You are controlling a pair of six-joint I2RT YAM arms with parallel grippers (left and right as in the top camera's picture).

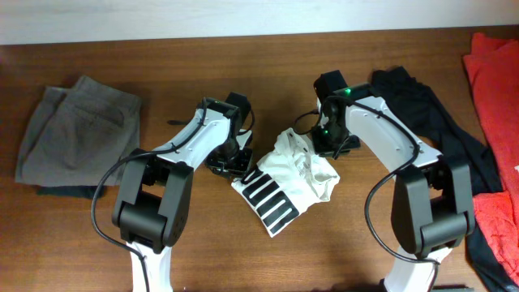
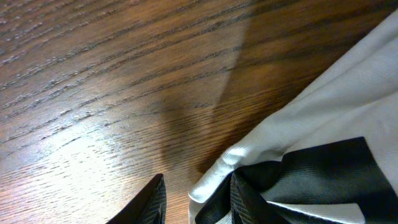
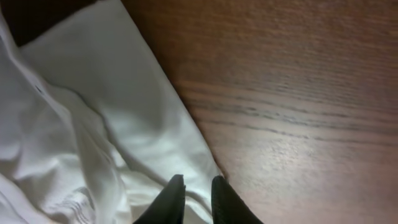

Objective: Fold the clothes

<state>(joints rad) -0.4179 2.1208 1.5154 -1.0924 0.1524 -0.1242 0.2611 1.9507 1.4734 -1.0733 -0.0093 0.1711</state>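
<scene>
The clothes [image 1: 285,180], a white garment with big black lettering, lie crumpled in the middle of the wooden table [image 1: 81,235]. My left gripper [image 1: 235,160] sits low at the garment's left edge. In the left wrist view its jaws stand apart [image 2: 196,200], with the white hem [image 2: 211,183] between them and bare wood beside the left finger [image 2: 152,202]. My right gripper [image 1: 328,144] is above the garment's upper right part. In the right wrist view its fingertips [image 3: 196,199] stand a narrow gap apart over the white cloth [image 3: 93,124], close to its edge.
Folded grey-khaki trousers [image 1: 77,134] lie at the far left. A black garment [image 1: 430,113] is spread at the right behind my right arm, and red cloth [image 1: 495,89] lies along the right edge.
</scene>
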